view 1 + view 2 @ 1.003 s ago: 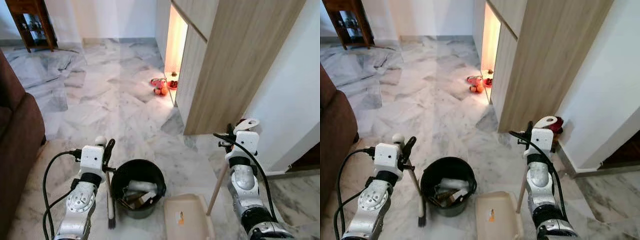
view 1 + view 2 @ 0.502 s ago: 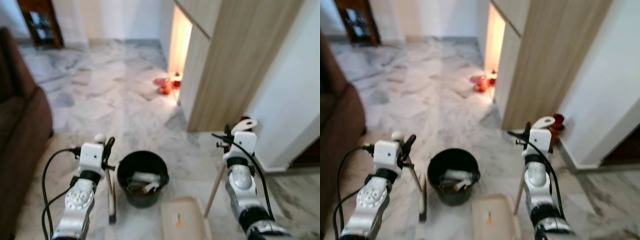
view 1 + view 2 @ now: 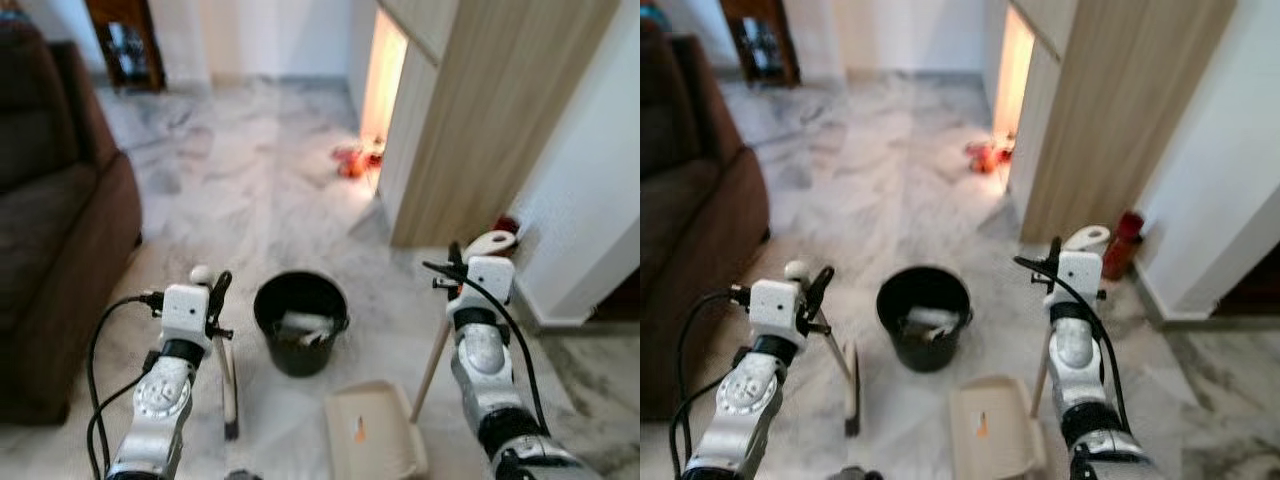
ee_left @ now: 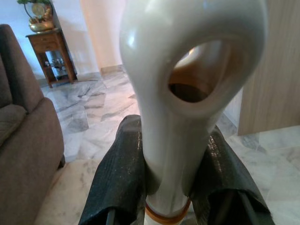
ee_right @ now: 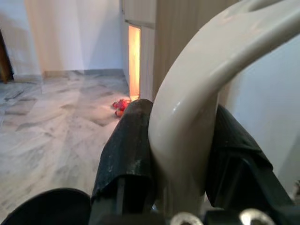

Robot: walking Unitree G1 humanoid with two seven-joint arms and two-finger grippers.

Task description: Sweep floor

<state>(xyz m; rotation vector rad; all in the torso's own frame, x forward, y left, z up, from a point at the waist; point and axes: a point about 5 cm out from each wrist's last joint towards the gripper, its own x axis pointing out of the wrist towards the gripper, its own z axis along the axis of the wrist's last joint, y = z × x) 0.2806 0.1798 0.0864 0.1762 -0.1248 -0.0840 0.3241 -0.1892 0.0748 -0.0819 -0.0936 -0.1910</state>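
My left gripper (image 3: pixel 216 297) is shut on the white top of a short broom's handle (image 4: pixel 187 56); its black fingers (image 4: pixel 119 178) clamp the neck below the hanging hole. The broom's brush head (image 3: pixel 231 420) rests on the marble floor left of a black bucket (image 3: pixel 300 320) that holds rubbish. My right gripper (image 3: pixel 453 272) is shut on the cream handle (image 5: pixel 197 103) of a long-stemmed dustpan. Its wooden stem slants down to the beige pan (image 3: pixel 372 440), which lies flat on the floor in front of the bucket, between my arms.
A brown sofa (image 3: pixel 50 230) runs along the left. A tall wooden cabinet (image 3: pixel 480 110) stands at right with a lit niche and red items (image 3: pixel 352 160) on the floor before it. A red object (image 3: pixel 1124 240) sits by the white wall. A dark wooden stand (image 3: pixel 125 45) is far back.
The whole view has shifted: the camera moved, so the sofa shows more and the bucket sits farther ahead. Both grippers keep their holds on broom and dustpan.
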